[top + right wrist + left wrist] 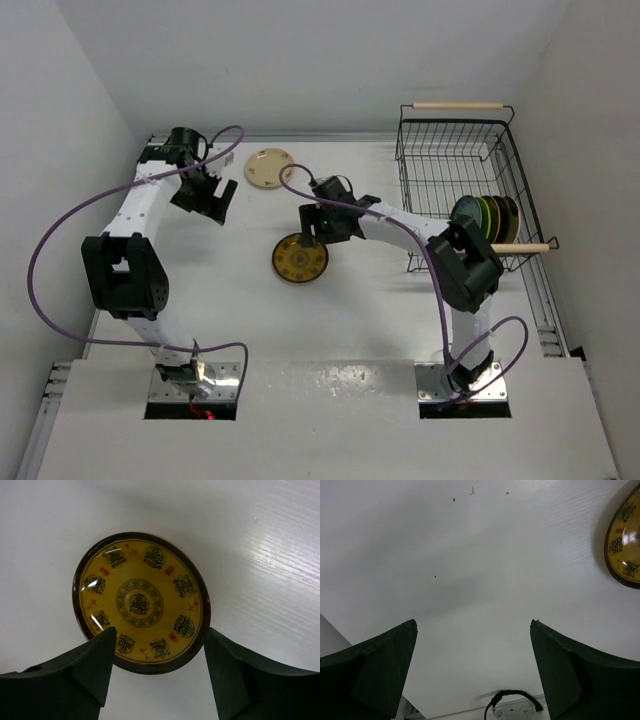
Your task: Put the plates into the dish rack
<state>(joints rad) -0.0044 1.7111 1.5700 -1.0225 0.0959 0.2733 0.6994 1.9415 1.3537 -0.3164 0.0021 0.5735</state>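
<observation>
Your right fingers [318,238] hang spread wide over the brown-and-yellow plate [141,602], one on each side of its far rim. They have hold of nothing, and you cannot tell whether they touch it. That plate lies flat on the white worktop [370,310], well to the left of the dish rack [440,150], level with the rack's near end. Inside the rack, at its near right corner, a row of plates [490,218] stands on edge, packed close together, black and lime green among them. A beige plate [269,168] lies flat farther left of the rack, about level with its middle. Your left fingers [207,200] are farthest left of the rack, gaping wide above bare worktop and gripping nothing.
</observation>
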